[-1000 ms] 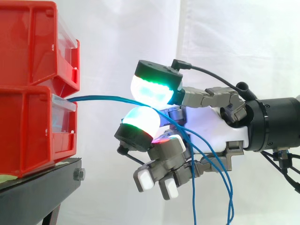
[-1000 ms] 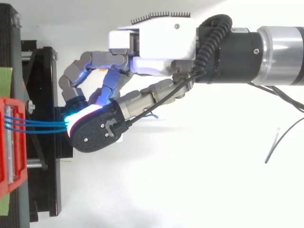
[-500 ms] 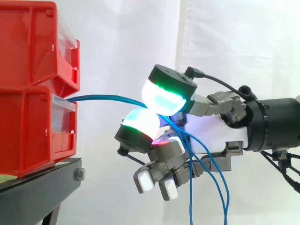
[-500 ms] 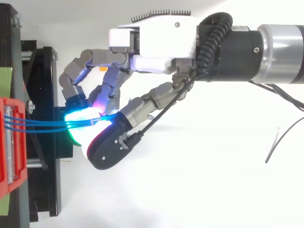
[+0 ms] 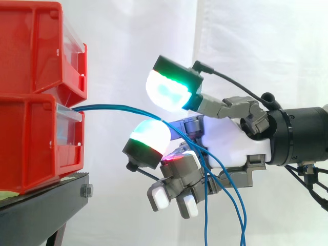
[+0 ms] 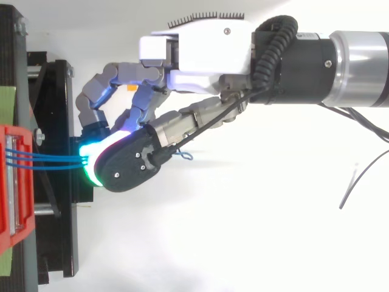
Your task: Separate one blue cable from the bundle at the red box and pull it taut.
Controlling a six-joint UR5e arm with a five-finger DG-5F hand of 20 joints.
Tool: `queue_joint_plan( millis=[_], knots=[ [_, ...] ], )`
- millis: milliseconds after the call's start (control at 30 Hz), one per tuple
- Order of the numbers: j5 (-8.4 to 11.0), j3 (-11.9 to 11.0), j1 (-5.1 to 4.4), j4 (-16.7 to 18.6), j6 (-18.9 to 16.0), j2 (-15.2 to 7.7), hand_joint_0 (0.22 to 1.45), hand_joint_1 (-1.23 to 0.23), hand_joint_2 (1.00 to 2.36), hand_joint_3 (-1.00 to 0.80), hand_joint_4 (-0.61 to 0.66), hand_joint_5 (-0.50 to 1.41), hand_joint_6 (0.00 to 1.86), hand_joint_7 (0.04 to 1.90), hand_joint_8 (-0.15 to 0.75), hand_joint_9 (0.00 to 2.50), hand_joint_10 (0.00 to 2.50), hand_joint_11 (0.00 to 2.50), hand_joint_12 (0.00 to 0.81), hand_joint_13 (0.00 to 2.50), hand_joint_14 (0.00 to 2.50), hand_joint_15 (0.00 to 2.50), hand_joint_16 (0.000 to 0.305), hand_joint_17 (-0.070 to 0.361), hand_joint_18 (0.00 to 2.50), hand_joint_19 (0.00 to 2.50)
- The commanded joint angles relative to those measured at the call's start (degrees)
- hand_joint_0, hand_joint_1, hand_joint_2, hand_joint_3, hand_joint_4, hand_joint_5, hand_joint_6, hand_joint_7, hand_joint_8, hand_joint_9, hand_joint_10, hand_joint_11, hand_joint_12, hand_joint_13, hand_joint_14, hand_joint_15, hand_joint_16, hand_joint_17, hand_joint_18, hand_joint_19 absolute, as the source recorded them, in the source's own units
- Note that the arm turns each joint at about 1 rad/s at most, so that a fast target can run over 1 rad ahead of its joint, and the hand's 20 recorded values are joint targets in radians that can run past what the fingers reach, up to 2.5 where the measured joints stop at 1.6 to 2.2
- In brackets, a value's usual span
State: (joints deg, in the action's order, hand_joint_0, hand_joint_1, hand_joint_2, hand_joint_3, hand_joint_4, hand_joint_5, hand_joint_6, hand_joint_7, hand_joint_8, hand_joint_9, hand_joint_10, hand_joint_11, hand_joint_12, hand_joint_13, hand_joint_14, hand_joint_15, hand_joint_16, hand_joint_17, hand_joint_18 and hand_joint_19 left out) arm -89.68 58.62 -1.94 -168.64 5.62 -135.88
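Observation:
Several blue cables [image 5: 118, 108] leave the front of the lower red bin [image 5: 31, 143] and run right as a bundle. They bend over a glowing finger pad [image 5: 148, 136] and drop down past the curled lower fingers. My hand [image 5: 230, 138] reaches in from the right. Its thumb pad [image 5: 166, 89] glows white and green above the cables, with a clear gap, so nothing is pinched. From above, the cables [image 6: 48, 159] stretch from the bin [image 6: 6, 182] and vanish under the hand [image 6: 194, 48]. A small blue loop [image 6: 182, 156] shows beside the thumb.
A second red bin [image 5: 36, 46] sits stacked on the lower one. Both rest on a black stand [image 5: 46, 205], whose frame [image 6: 58, 231] lies just left of the hand. A thin dark wire [image 6: 349, 188] lies at the right. A white curtain hangs behind.
The thumb pad, which sat down on the cables half a second ago, has lifted up and away. The cables now lie only on the lower finger pad.

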Motion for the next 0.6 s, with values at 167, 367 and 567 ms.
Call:
queue_joint_plan(
  millis=[167,367,567],
  knots=[
    [0.03,0.0,-0.08,0.1,0.0,0.0,0.67,-0.81,1.01,-0.39,0.06,-0.17,0.87,1.21,0.304,1.11,0.02,1.23,0.392,0.82,0.02,0.68,0.049,0.109,0.84,0.82],
    [-0.05,0.0,0.00,0.1,-0.1,0.0,0.76,-0.88,1.00,-0.50,-0.05,-0.17,0.88,1.27,0.306,1.12,0.03,1.24,0.384,0.85,0.03,0.68,0.047,0.106,0.87,0.79],
    [-0.05,0.0,0.00,0.1,0.0,0.0,0.58,-0.86,1.00,-0.50,0.07,-0.16,0.89,1.20,0.313,1.16,0.03,1.26,0.384,0.88,0.03,0.68,0.048,0.107,0.90,0.80]
  ],
)
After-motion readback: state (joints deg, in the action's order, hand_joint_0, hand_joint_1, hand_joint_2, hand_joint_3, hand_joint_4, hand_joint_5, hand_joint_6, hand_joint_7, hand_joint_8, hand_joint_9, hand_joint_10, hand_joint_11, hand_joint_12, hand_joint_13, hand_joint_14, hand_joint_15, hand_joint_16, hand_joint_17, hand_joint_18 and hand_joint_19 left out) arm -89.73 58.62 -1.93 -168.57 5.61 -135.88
